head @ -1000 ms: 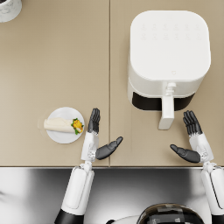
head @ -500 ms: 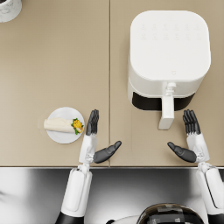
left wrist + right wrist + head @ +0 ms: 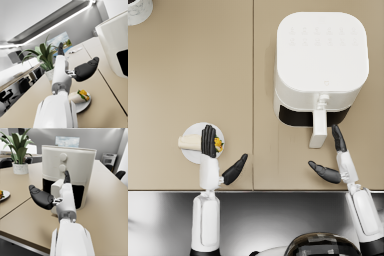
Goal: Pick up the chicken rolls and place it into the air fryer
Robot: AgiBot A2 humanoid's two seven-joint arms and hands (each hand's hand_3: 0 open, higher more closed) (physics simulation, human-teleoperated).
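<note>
The chicken roll (image 3: pixel 190 142) lies on a small white plate (image 3: pixel 190 155) near the table's front edge; it shows too in the left wrist view (image 3: pixel 79 96). My left hand (image 3: pixel 213 151) hovers over the roll with fingers straight and thumb spread to the right, holding nothing. The white air fryer (image 3: pixel 320 65) stands at the right, its drawer handle (image 3: pixel 318 128) sticking out toward me. My right hand (image 3: pixel 335 159) is open just in front of the handle, fingertips beside it. In the right wrist view the right hand (image 3: pixel 53 193) is in front of the fryer (image 3: pixel 68 168).
A white pot (image 3: pixel 139 10) sits at the far left corner, and the left wrist view shows a potted plant (image 3: pixel 46 56) in it. A seam (image 3: pixel 252 95) runs down the tabletop between plate and fryer. The table's front edge (image 3: pixel 253 190) lies just below both hands.
My left hand has moved left, from beside the plate to over the roll. My right hand has shifted slightly toward the fryer handle.
</note>
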